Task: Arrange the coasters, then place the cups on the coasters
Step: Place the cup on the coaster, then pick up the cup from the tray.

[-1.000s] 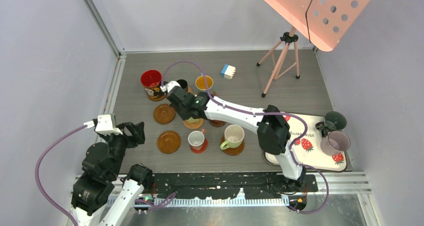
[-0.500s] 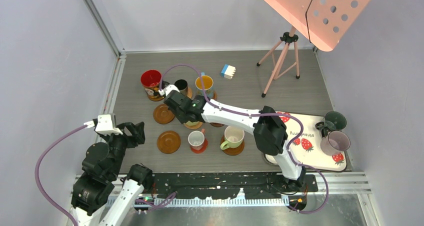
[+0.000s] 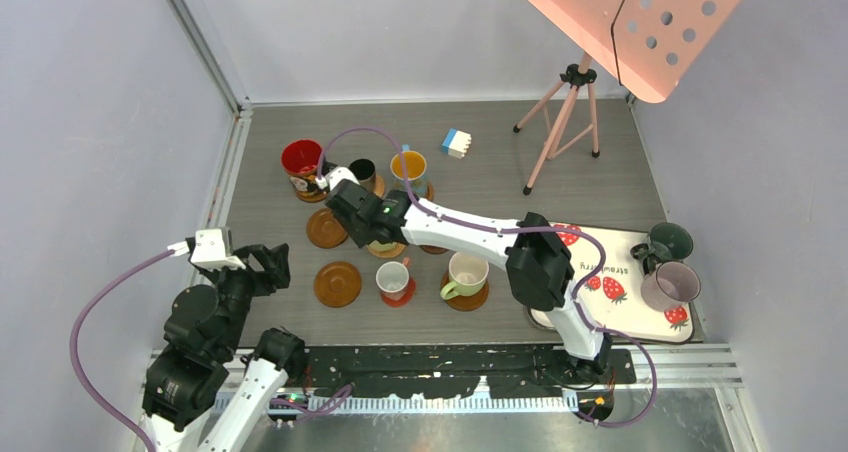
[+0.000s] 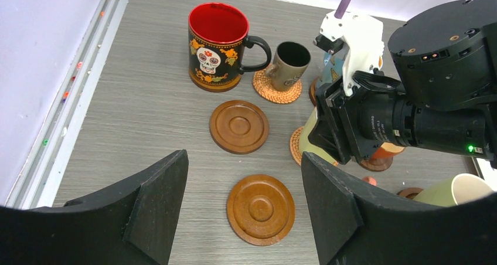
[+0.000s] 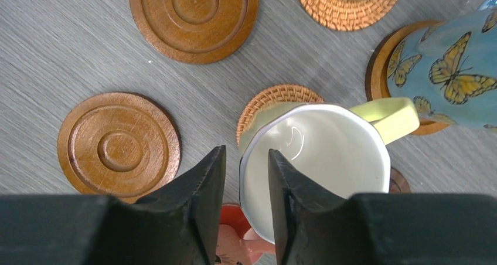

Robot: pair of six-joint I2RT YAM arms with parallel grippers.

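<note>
- We are setting the cream mug (image 5: 316,159) down; it stands on the woven coaster (image 5: 275,98).
- The right pincer (image 5: 246,155) straddles its rim, jaws parted.
- The left pincer (image 4: 243,159) hangs apart, empty.
- Next, we judge: lift straight up, clear of the rim.

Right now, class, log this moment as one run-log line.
right gripper: jaws apart astride rim of cream mug | cream mug: on woven coaster | left gripper: open, empty | wooden coasters: two bare
</note>
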